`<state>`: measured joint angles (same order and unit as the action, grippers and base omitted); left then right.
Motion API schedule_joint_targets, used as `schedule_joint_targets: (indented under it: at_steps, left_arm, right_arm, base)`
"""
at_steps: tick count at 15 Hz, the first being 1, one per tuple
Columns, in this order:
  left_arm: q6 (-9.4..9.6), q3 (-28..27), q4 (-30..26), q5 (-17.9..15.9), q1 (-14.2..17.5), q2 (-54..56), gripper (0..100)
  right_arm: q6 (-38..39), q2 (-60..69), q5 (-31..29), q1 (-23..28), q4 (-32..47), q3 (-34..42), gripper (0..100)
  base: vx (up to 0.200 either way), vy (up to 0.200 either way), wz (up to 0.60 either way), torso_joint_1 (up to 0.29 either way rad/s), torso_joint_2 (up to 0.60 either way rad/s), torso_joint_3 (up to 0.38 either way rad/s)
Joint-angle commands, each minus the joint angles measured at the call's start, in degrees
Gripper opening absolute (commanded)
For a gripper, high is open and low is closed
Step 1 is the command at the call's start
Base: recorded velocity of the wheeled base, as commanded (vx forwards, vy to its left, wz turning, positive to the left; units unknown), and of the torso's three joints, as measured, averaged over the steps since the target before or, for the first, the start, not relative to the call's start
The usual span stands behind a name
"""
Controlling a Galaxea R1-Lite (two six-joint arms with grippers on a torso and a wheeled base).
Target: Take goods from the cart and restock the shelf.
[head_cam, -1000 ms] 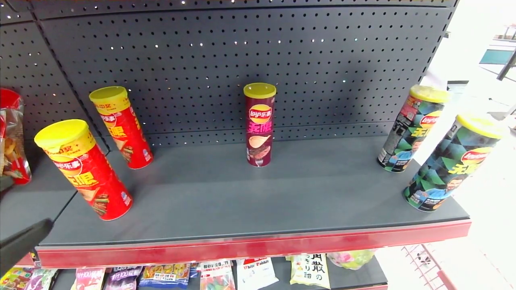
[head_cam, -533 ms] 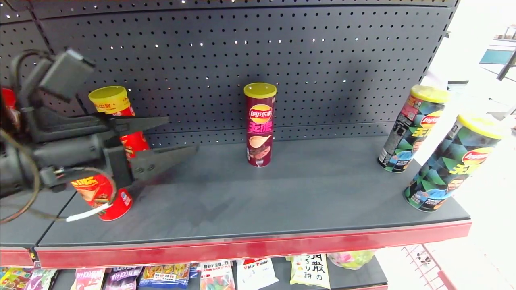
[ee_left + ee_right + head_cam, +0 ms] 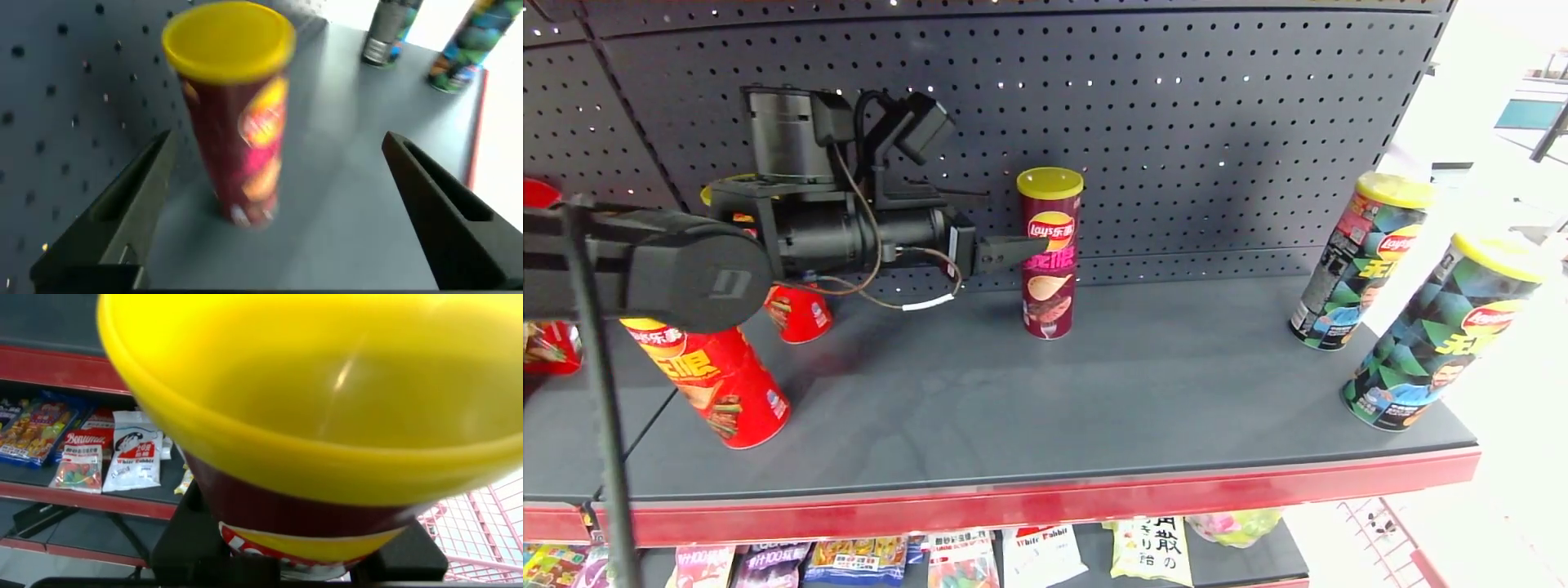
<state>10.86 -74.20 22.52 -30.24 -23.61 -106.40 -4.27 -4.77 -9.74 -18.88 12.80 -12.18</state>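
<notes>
Five tall chip cans with yellow plastic lids stand on the dark grey metal shelf (image 3: 980, 408). The dark red can (image 3: 1049, 253) is in the middle, close to the back wall. Two bright red cans (image 3: 719, 384) stand well off to its left. Two cans with a blue and green pattern (image 3: 1356, 261) stand well off to its right.

The left gripper (image 3: 278, 143) is right at the dark red can. Its fingers are spread wide, one on each side, and they hold nothing.

The right gripper (image 3: 294, 555) looks closed on another dark red can with a yellow lid (image 3: 310, 400). This one is lower than the middle can, near the red wire cart (image 3: 482, 539).

I think the job is partly done. Some cans are up, but lots of bare shelf is left, and the held can is not yet placed.

Every can has a round logo, big letters and a picture on its label. Small snack bags (image 3: 1037, 555) with printed words lie below the middle can.
</notes>
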Motion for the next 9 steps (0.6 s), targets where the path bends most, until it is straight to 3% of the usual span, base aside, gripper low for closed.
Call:
schedule_joint_targets:
  at_steps: [1,4,9]
  left_arm:
    - [0.04,-5.6,-0.1,-0.3,-0.1,-7.0,100]
    - [0.04,-9.6,-0.1,-0.5,-0.1,-10.1,100]
    - [-0.05,-11.7,0.0,-2.5,-0.1,-12.5,100]
  right_arm:
    - [0.0,0.0,-0.1,0.0,0.0,-0.3,0]
    - [0.0,-0.1,-0.1,0.0,0.0,-0.3,0]
    - [0.5,-0.3,-0.1,0.0,0.1,-0.3,0]
  base:
    - [0.0,0.0,0.0,0.0,0.0,0.0]
    - [0.0,0.0,0.0,0.0,0.0,0.0]
    - [0.0,0.0,0.0,0.0,0.0,0.0]
